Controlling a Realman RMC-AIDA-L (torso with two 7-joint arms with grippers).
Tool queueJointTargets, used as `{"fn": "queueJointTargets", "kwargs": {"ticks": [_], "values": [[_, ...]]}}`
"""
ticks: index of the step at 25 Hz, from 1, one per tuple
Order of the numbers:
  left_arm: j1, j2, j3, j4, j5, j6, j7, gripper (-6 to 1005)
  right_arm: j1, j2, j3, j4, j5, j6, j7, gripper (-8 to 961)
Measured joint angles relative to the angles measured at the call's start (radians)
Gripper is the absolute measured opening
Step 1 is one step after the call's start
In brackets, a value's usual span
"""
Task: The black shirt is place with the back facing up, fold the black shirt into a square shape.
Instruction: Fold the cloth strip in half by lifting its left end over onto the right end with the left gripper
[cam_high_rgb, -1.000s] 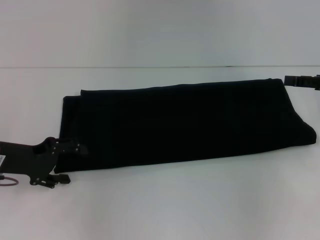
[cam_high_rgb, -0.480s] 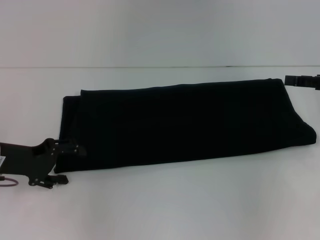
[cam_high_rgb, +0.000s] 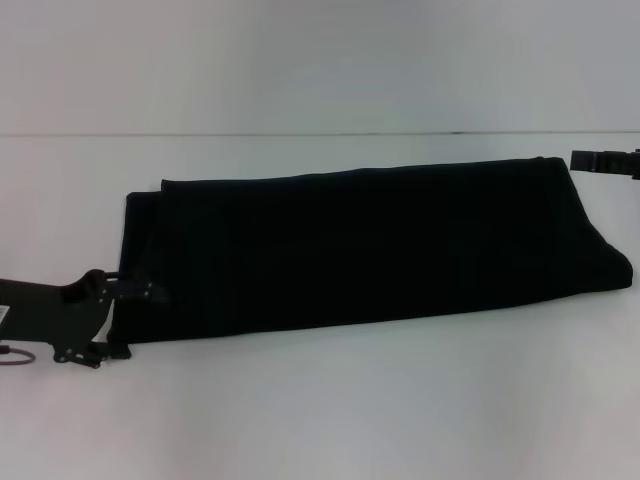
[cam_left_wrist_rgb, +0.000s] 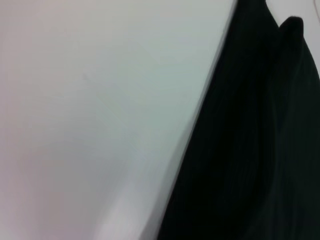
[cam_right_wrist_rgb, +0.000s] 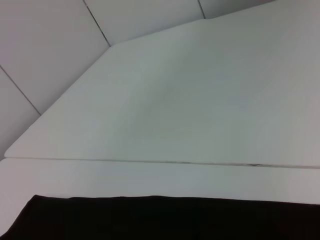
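One soft black shirt (cam_high_rgb: 370, 245) folded long, left hand (cam_high_rgb: 125, 318) at corner

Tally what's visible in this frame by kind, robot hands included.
Shirts: 1, the black shirt, folded into a long band on the table.
Hands: 2, left hand at the shirt's left end, right hand by its far right corner.
Tables: 1.
Total: 4.
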Motion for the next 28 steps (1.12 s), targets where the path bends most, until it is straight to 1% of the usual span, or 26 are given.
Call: {"fn": "queueJointTargets", "kwargs": {"ticks": [12,28], "values": [[-0.017,0.007,0.017,0.0,0.0,-0.042,0.008,934,0.0,-0.003,-0.002,-0.001,0.0,-0.003,0.01,725],[-0.041,0.007,0.026,0.0,-0.001,-0.061,0.034,924,-0.002,-0.003,0.001,-0.003,0.0,-0.004,0.01,726]]}}
